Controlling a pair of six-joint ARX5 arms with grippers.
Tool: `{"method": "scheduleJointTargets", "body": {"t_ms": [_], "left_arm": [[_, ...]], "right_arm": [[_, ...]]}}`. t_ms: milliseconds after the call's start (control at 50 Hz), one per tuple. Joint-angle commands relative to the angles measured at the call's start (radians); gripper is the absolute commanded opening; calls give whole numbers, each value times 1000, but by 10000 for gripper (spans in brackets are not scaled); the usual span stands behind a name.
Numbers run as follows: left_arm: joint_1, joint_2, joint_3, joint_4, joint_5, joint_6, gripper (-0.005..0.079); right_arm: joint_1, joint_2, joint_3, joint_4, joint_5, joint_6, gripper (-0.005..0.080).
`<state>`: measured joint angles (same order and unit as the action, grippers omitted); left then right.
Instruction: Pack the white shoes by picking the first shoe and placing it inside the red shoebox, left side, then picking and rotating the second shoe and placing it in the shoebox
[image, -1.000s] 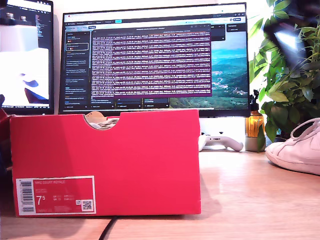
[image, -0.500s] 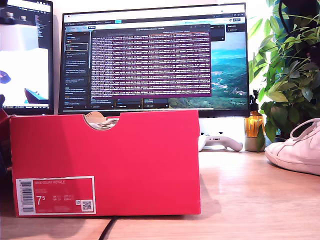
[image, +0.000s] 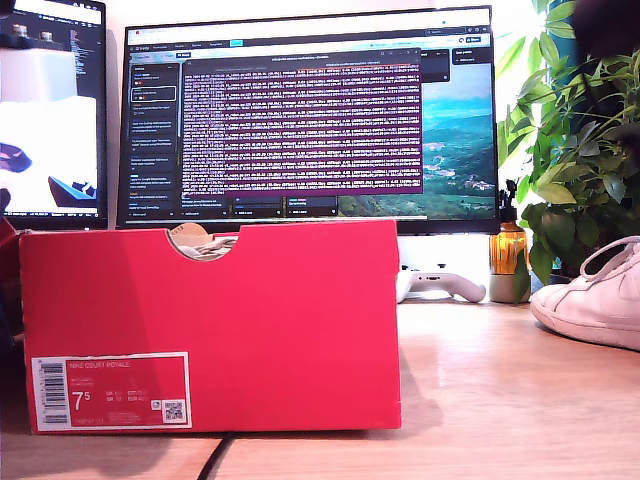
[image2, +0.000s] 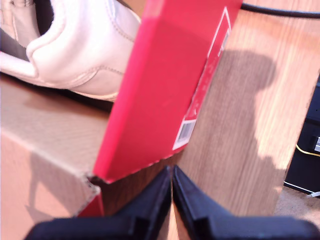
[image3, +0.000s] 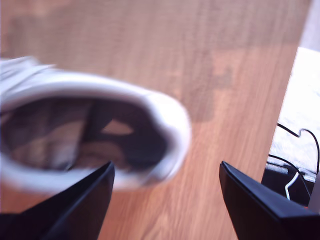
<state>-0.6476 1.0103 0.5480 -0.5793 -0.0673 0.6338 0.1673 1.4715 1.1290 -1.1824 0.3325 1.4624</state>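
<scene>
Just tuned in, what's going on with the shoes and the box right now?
One white shoe already lies inside the red shoebox, and my first gripper hangs shut just outside the box's corner. My second gripper is open above the other white shoe, which stands on the table and is not yet grasped.

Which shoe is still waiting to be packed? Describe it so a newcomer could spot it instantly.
Start at the red shoebox filling the exterior view's left. Look past it across the wooden desk to that view's right edge, below the leafy plant. The white shoe there stands on the desk, outside the box.
</scene>
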Motion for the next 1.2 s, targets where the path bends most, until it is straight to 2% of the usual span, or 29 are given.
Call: {"method": "scheduleJointTargets", "body": {"t_ms": [0, 140, 340, 540, 680, 800, 840, 1020, 1180], "left_arm": [[-3, 10, 10, 4, 8, -6, -19], [-3, 10, 10, 4, 8, -6, -19], [-3, 10, 10, 4, 8, -6, -19], [-3, 10, 10, 4, 8, -6, -19], [-3, 10, 10, 4, 8, -6, -19], [-3, 10, 10, 4, 8, -6, -19], [-3, 10, 10, 4, 8, -6, -19], [-3, 10, 10, 4, 8, -6, -19], [-3, 10, 10, 4, 8, -6, -19]], "right_arm": [[-8, -17, -40, 27, -11, 6, 601], [-24, -17, -117, 123, -54, 12, 585], [-35, -17, -209, 228, -60, 35, 578], [-63, -17, -259, 278, -55, 75, 494], [-83, -17, -264, 283, -29, 78, 316], [-101, -17, -264, 280, -28, 77, 44], [-106, -17, -264, 276, -28, 76, -20], [-112, -18, -257, 272, -31, -36, -9], [-120, -18, -195, 214, -13, -152, -9]]}}
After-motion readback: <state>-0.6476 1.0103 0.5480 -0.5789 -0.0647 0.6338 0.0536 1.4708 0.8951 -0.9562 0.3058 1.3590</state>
